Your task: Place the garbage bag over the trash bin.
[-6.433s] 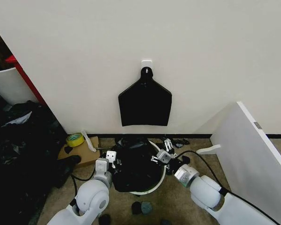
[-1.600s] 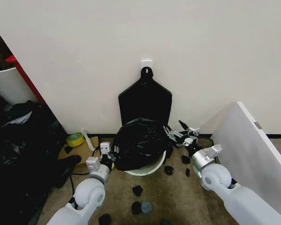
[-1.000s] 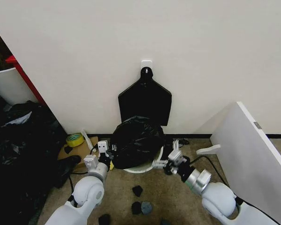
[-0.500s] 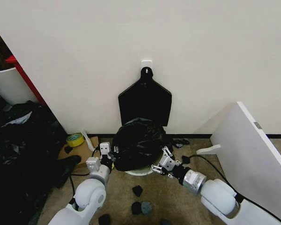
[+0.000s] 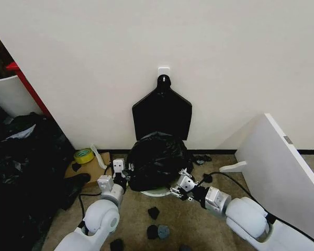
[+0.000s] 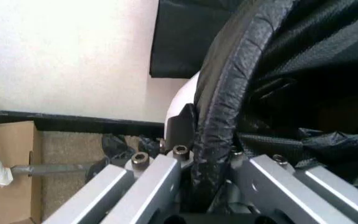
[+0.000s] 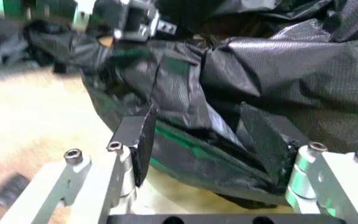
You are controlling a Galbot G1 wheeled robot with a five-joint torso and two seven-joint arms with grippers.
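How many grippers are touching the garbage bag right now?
2: the left gripper pinches the garbage bag at its left side; the right gripper is open against its lower right edge.

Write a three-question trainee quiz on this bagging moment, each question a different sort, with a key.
1. True or false: the left gripper is shut on a fold of the garbage bag.
2. The right gripper is: A) open at the bag's lower edge, B) shut on the yellow tape roll, C) raised to the wall hook.
3. Fill in: the bag is bunched over the white ____.

Key: 1 true; 2 A; 3 trash bin.
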